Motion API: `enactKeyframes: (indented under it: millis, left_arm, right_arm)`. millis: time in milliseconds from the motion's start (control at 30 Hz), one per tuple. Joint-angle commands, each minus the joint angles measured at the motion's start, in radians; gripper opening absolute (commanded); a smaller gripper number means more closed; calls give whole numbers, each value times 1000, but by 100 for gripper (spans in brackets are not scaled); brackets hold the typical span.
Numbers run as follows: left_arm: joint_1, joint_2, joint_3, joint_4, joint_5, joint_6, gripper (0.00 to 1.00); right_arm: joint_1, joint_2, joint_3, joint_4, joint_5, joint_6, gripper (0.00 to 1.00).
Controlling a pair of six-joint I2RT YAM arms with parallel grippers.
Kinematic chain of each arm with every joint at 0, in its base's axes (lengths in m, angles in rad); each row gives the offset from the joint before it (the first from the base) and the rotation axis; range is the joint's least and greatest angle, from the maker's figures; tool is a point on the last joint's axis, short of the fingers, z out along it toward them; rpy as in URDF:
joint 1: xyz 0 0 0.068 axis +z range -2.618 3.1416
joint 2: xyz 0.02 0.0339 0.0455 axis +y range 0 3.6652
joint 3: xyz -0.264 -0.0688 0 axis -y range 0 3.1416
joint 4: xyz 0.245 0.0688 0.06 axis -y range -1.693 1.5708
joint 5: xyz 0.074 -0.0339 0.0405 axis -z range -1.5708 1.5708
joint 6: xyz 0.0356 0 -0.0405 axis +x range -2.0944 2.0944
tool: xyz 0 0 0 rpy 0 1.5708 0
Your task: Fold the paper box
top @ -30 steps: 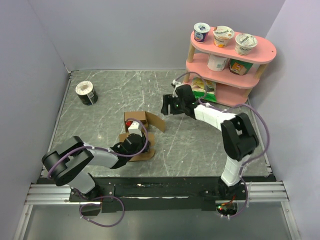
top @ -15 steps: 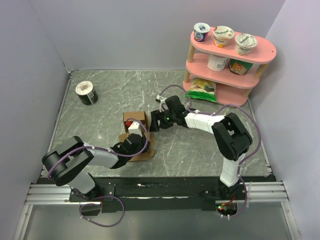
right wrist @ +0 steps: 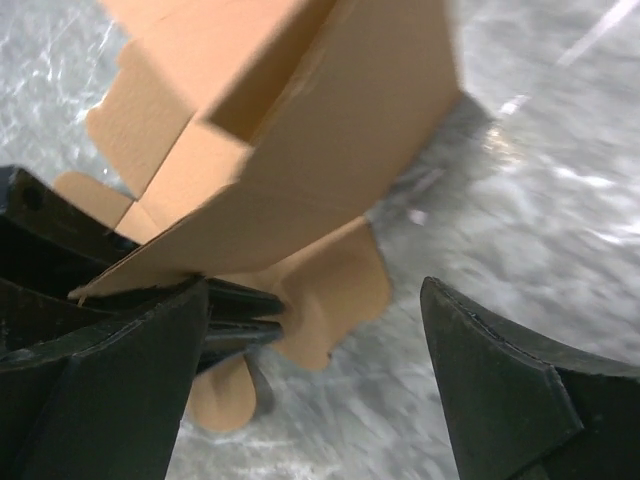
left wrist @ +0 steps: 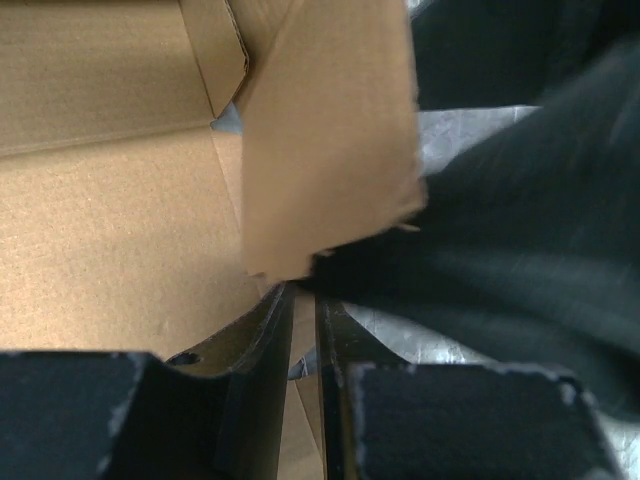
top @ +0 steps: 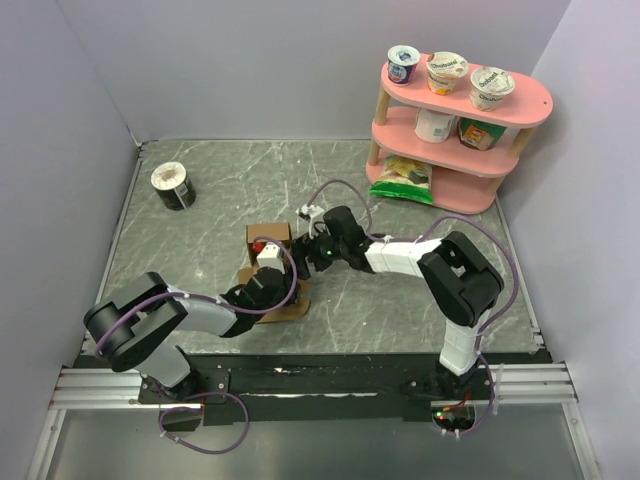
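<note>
partly hidden paper box (top: 278, 234), nipped tight in left gripper (left wrist: 303, 300); right gripper (right wrist: 315, 290) spread wide

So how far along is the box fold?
Partway. Done: the paper box has walls standing. In hand: left gripper pinches a panel; right gripper, open, is against a side panel. Left: near flap lies flat on the table, top unclosed.

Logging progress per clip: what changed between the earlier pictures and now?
The right claw, jaws open, swept left up to the plain brown cardboard paper box, pushing its splayed right-hand flap up against the box. The left claw stayed clamped on the box's near flap; the box body and the round black-and-white tub did not move.
</note>
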Motion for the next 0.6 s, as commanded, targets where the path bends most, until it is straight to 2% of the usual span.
enactKeyframes:
  millis: [0, 167, 333, 567]
  left_arm:
    - [-5, 1, -26, -34, 49, 14, 21]
    - [-5, -3, -31, -23, 60, 20, 21]
    - [-5, -3, -29, -15, 71, 28, 21]
    - [-5, 1, -34, 6, 98, 43, 21]
  right_arm:
    - [34, -20, -32, 209, 58, -52, 94]
    - [37, 3, -15, 272, 169, -57, 94]
    - [43, 48, 36, 294, 215, -68, 93]
    - [95, 86, 14, 403, 359, -71, 91]
